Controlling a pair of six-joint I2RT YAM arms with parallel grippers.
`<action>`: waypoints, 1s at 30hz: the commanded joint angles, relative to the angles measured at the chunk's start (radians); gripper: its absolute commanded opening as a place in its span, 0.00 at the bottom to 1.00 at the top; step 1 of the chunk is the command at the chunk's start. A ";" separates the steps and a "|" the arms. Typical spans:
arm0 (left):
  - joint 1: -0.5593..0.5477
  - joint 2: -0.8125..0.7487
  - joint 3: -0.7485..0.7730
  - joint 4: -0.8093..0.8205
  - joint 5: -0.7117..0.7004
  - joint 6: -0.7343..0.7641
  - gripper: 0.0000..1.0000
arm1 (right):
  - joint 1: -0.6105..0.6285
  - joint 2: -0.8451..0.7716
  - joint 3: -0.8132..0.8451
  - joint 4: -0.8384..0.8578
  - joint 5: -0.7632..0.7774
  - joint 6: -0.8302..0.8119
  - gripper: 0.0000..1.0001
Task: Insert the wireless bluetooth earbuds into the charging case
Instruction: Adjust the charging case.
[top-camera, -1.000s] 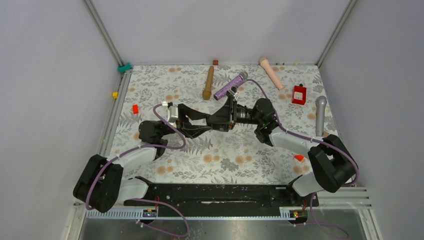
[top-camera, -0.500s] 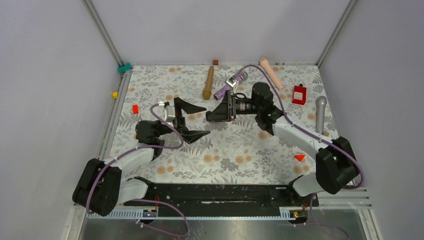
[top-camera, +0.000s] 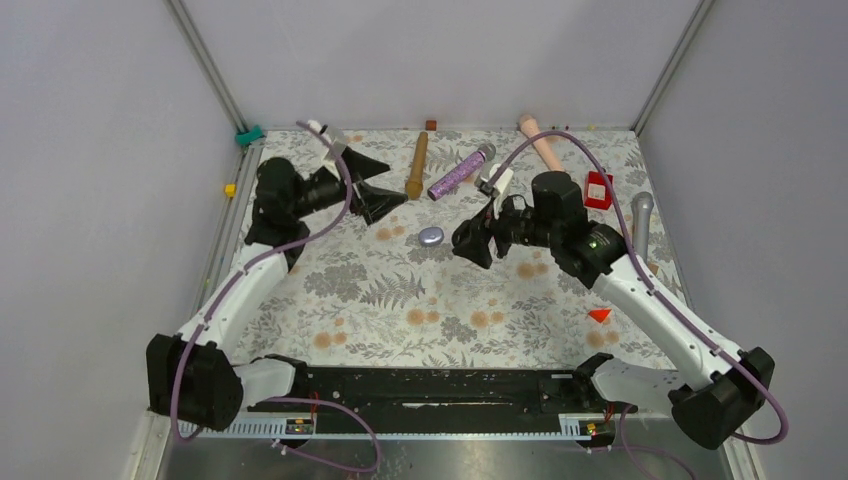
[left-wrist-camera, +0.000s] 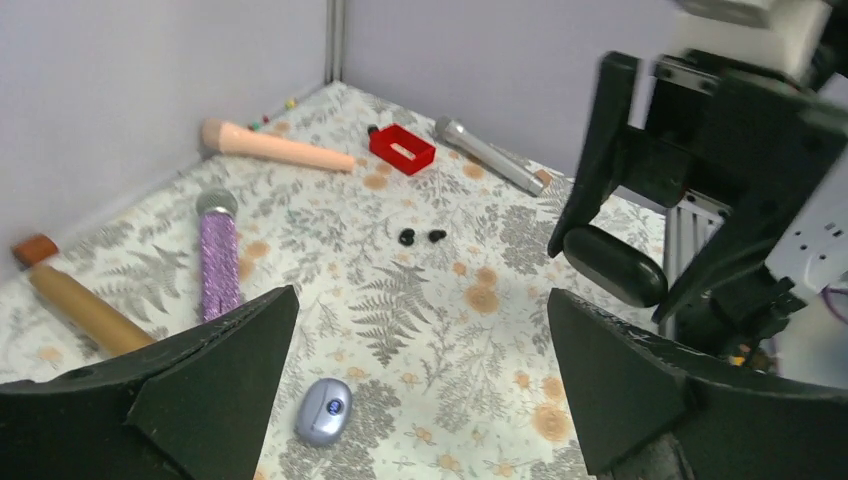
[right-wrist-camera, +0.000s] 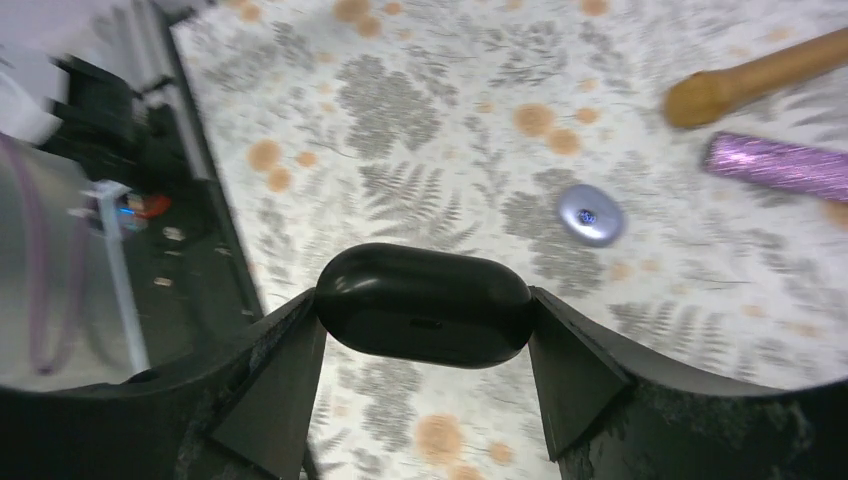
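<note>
Right hand (right-wrist-camera: 424, 298) clamps charging case (right-wrist-camera: 424, 312); 2 earbuds (left-wrist-camera: 407, 237) barely discernible.

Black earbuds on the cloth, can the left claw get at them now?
Probably yes: left claw open, black earbuds lying unobstructed ahead; the right claw holding the charging case hangs close by.

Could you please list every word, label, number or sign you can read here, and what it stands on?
No text can be read in any view.
Red box: pale mark on top, too small to read.
Lilac oval case: dark spot on its lid, too blurred to read.
Black charging case: small front mark, unreadable.
</note>
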 joint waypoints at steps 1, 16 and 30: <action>-0.042 0.102 0.220 -0.472 -0.038 0.061 0.98 | 0.056 -0.065 0.005 -0.080 0.220 -0.366 0.38; -0.231 0.407 0.420 -0.688 0.125 0.036 0.93 | 0.343 -0.043 -0.031 -0.151 0.605 -0.707 0.36; -0.286 0.395 0.329 -0.508 0.201 -0.054 0.91 | 0.348 -0.048 -0.074 -0.107 0.653 -0.717 0.37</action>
